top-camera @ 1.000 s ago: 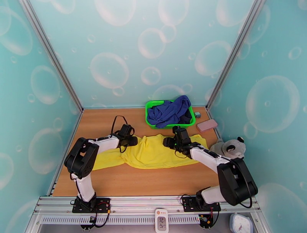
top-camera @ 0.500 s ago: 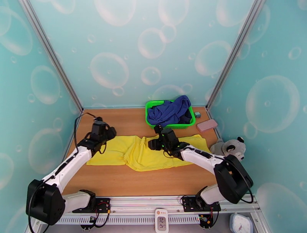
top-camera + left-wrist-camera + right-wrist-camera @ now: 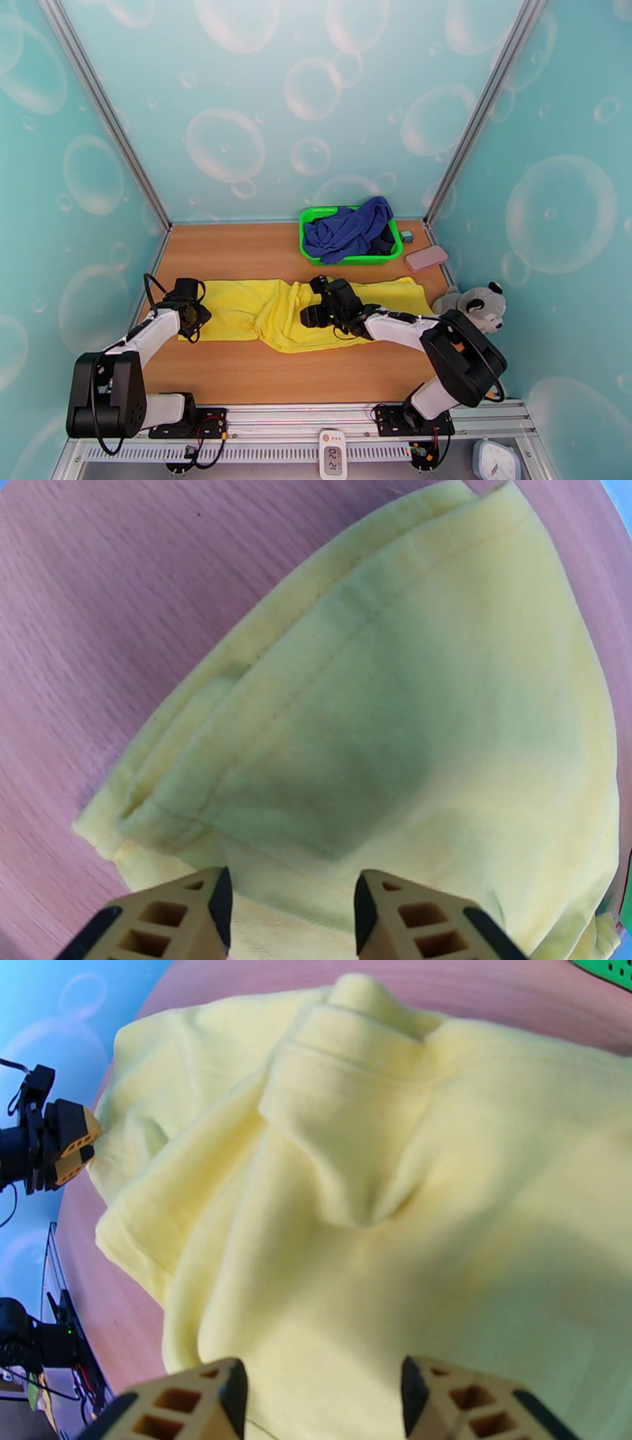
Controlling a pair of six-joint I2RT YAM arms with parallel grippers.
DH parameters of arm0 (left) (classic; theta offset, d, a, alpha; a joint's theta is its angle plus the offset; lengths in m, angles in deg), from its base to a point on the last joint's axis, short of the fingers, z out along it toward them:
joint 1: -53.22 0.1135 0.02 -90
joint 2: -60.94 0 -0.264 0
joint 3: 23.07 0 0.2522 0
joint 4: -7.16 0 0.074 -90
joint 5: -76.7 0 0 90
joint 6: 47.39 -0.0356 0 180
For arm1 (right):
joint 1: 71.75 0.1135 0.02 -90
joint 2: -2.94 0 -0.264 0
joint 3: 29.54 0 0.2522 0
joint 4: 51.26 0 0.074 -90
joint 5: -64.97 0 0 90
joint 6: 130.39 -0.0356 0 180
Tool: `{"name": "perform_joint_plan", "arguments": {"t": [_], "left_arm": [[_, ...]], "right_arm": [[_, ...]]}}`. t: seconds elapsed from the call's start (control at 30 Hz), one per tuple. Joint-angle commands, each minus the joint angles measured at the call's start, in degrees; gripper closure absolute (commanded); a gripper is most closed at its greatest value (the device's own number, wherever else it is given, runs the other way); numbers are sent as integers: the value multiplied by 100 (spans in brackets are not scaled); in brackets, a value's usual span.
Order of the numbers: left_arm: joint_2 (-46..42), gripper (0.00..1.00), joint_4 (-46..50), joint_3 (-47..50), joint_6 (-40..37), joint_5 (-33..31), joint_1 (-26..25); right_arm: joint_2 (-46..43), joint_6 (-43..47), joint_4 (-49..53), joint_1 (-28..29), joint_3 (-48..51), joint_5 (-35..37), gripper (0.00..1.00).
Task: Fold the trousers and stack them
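Plainly, the left gripper (image 3: 286, 886) has its tan fingers apart over a layered, hemmed end of the bright yellow soft-fabric trousers (image 3: 237, 309), well to the left of the green plastic basket (image 3: 355, 259) and nearer the arms. The right gripper (image 3: 320, 1374) also has its fingers spread. It is poised over a bunched ridge of the same cloth just on the near side of that basket. The trousers lie flat in a long band across the wooden table (image 3: 261, 371), from below the basket's near rim out to its left, with a rumpled overlap at the middle. They look light and limp, with no stiffness to carry a fold. A lifted part will likely sag and drag the rest, and the stacked layers may slide apart unless all are pinched together. The stitched hems and the doubled end under the left fingers seem the surest holds, since the fabric is thickest there. Room is widest on the bare wood nearer than the trousers and on the strip left of the basket. To the basket's right it is tighter, with a pink flat case (image 3: 426, 258) and a grey-and-white plush panda (image 3: 474, 302) against the wall. The heap of blue cloth (image 3: 347, 227) spills over the basket's rim, so a fold swung that way could catch it. The trousers' left end lies close to the table's left edge.
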Motion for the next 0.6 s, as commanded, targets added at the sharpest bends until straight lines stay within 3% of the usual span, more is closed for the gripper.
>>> {"name": "perform_joint_plan", "arguments": {"t": [0.0,0.3,0.57], "left_arm": [[-101,54,-2,172,258,85,-10],[-223,55,-133,338,510,-57,-159],[-245,69,-403,396,665,-303,-151]], "right_arm": [[-50,18,-262,-64,70,-193,44],[-9,19,-200,-107,68,-132,44],[-61,10,-136,-110,111,-127,44]]}}
